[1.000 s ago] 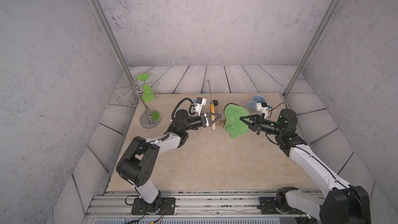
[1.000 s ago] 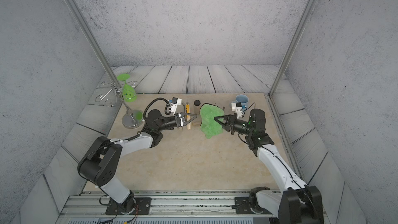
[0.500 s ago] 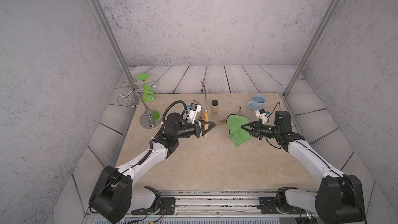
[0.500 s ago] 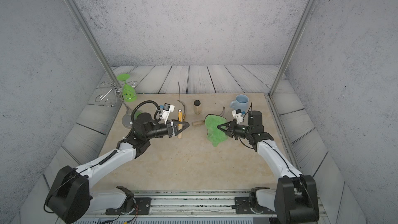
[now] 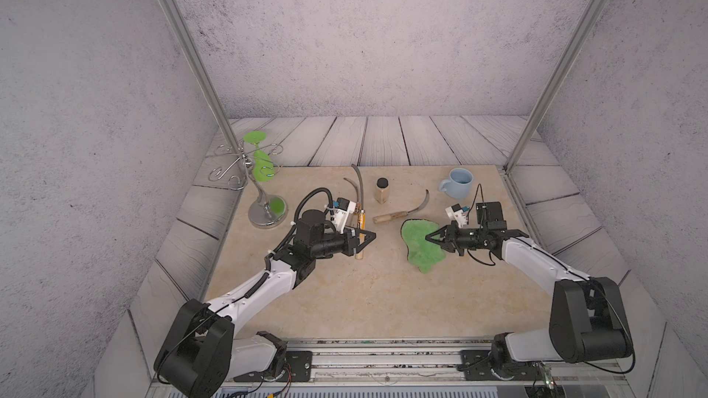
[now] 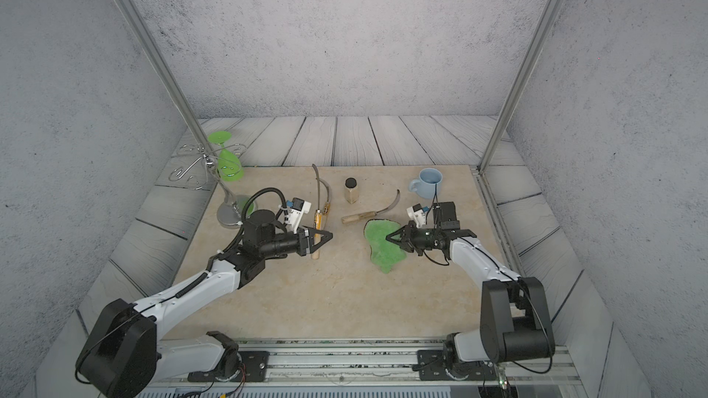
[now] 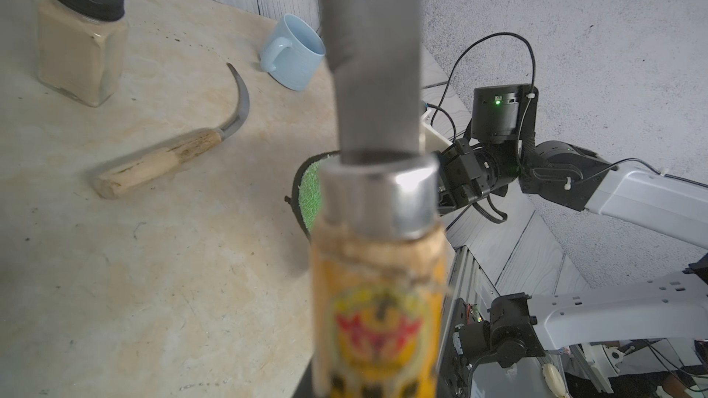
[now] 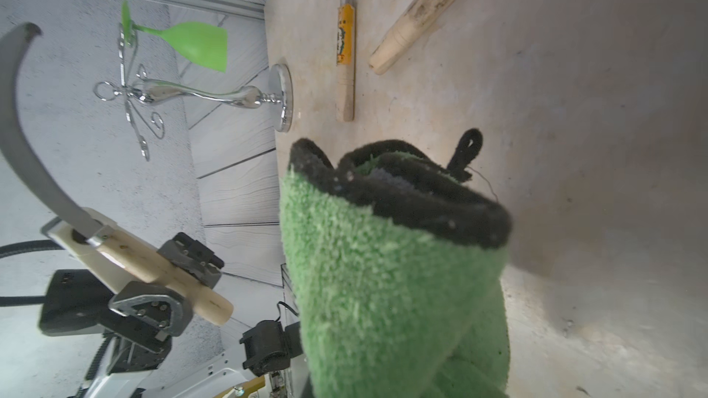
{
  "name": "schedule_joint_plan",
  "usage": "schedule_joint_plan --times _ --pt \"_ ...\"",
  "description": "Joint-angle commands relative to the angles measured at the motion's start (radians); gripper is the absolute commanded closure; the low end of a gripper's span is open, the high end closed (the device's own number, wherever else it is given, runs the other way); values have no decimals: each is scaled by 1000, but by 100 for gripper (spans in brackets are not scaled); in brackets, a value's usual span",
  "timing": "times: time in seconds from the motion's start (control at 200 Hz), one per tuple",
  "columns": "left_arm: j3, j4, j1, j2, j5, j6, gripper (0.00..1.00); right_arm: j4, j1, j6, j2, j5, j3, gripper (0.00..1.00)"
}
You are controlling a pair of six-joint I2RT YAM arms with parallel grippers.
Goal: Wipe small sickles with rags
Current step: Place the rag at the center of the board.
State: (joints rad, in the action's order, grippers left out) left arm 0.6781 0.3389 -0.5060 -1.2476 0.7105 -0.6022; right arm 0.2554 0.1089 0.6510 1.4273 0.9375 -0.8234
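Both arms came down; left hand [image 5: 364,241] grips sickle [image 5: 359,253], right hand [image 5: 429,238] pinches rag [image 5: 423,252].

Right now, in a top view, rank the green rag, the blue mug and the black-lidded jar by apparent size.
1. green rag, largest by far.
2. blue mug.
3. jar, narrower than the mug; both stand about equally far from the camera, so this order holds.
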Motion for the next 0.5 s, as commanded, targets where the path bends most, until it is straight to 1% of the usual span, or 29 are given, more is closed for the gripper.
schedule_joint_plan --times 0.0,0.19,0.305,0.385,0.44,0.495 --pt "0 7 1 -5 -15 31 100 101 -2 -122 55 -51 -26 88" --pt "-1 2 1 -13 -22 36 100 157 -2 -203 140 -114 -61 86" --pt "-3 1 1 -19 -20 38 100 163 -3 -219 191 -120 -82 85" --pt "-5 -7 2 -18 -25 44 100 183 -3 -227 211 -155 -100 84" --pt "-5 -19 3 -16 -31 53 100 202 -3 -234 216 -188 -114 80" --pt "-3 -32 3 -15 -36 64 100 234 -3 -245 216 -241 -129 73"
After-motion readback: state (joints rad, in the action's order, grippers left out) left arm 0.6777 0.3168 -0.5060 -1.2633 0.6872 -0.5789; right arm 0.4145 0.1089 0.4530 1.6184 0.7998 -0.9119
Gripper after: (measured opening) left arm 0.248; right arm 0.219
